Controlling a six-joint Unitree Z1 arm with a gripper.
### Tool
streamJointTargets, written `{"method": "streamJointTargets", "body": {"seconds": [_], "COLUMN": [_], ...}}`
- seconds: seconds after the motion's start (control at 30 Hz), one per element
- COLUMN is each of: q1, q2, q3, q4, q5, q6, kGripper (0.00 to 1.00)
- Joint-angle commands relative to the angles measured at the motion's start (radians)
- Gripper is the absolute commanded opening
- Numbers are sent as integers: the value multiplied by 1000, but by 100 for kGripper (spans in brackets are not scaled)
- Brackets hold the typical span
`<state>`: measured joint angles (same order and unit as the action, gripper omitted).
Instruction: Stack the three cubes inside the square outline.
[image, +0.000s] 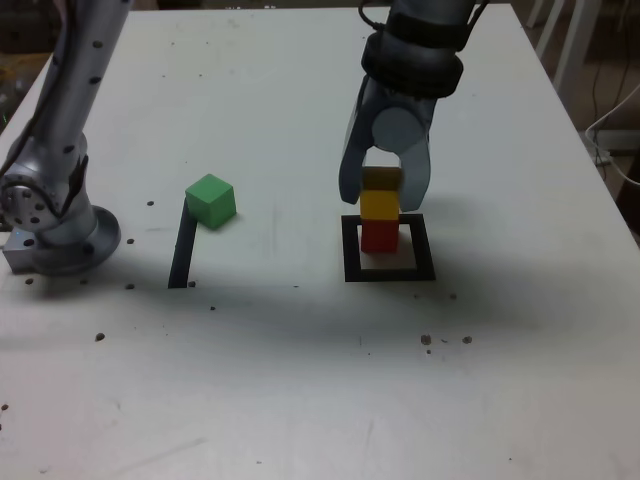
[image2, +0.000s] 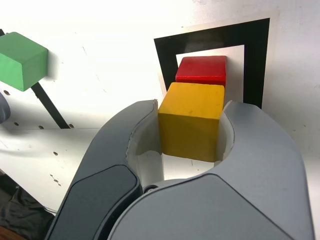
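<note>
The arm (image: 70, 90) is shiny silver metal with small dark holes and a round base (image: 60, 235). The gripper (image: 385, 195) has smooth, curved grey-blue fingers (image2: 115, 150) under a black ring (image: 412, 65).

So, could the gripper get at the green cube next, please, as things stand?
Probably yes, once freed: the gripper is shut on the yellow cube, while the green cube sits alone with nothing above it.

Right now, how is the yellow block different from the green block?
The yellow block is held between the gripper jaws; the green block sits free. Yellow is above the red block in the square outline; green rests on the table at the end of a black line. Both look the same size and shape.
</note>
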<state>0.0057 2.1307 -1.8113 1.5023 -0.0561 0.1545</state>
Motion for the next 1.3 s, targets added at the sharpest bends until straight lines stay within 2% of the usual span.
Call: {"method": "streamJointTargets", "body": {"seconds": [0.0,0.07,0.23,0.3,0.57,0.67,0.83,0.97,1.27], "q1": [-1,-1,-1,-1,0,2,14,29,72], "q2": [3,3,1,1,-6,-27,-112,-191,-314], "q3": [3,8,21,26,43,57,109,172,378], "q4": [-3,-8,-25,-29,-33,-34,-33,-31,-42], "q5": [-1,0,-1,-3,-3,10,64,99,114], "q6": [0,2,13,16,16,11,-22,-52,-125], "kGripper": [29,36,76,86,89,90,97,99,100]}}
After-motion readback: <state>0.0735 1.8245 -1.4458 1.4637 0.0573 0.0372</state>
